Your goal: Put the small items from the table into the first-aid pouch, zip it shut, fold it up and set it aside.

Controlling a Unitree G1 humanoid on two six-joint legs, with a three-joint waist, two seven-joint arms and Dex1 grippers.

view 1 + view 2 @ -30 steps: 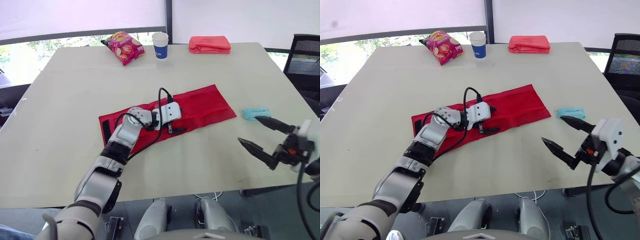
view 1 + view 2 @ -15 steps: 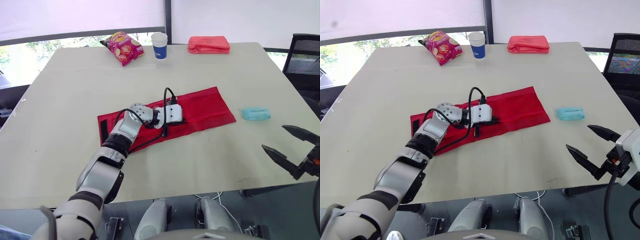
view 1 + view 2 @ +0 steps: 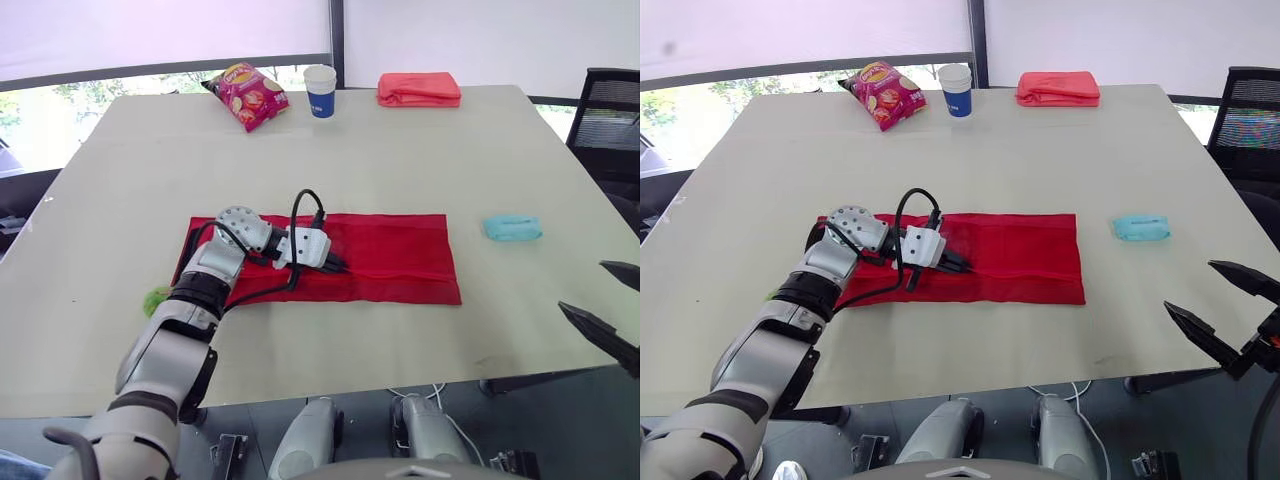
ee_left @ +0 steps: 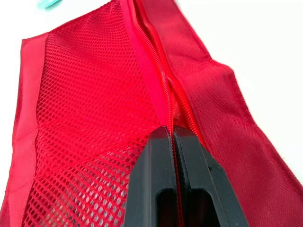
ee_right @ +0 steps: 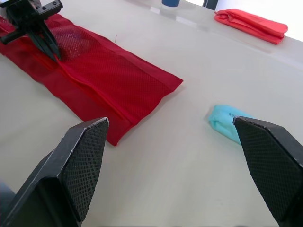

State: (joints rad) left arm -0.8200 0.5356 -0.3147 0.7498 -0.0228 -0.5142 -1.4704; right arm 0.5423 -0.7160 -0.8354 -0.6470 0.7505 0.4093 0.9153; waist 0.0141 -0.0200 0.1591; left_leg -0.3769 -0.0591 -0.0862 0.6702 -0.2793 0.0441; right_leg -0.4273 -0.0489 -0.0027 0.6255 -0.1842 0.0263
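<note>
While the right gripper gapes wide, the left gripper pinches the pouch zipper.

**A:** Head pair's up high, tilted forward and down, taking in nearly the whole table from near edge to far edge, the two eyes barely offset.

**B:** Left wrist camera's pressed right over the red pouch. Right wrist hangs low off the near right corner, facing back across: same pouch, plus the blue packet.
</note>
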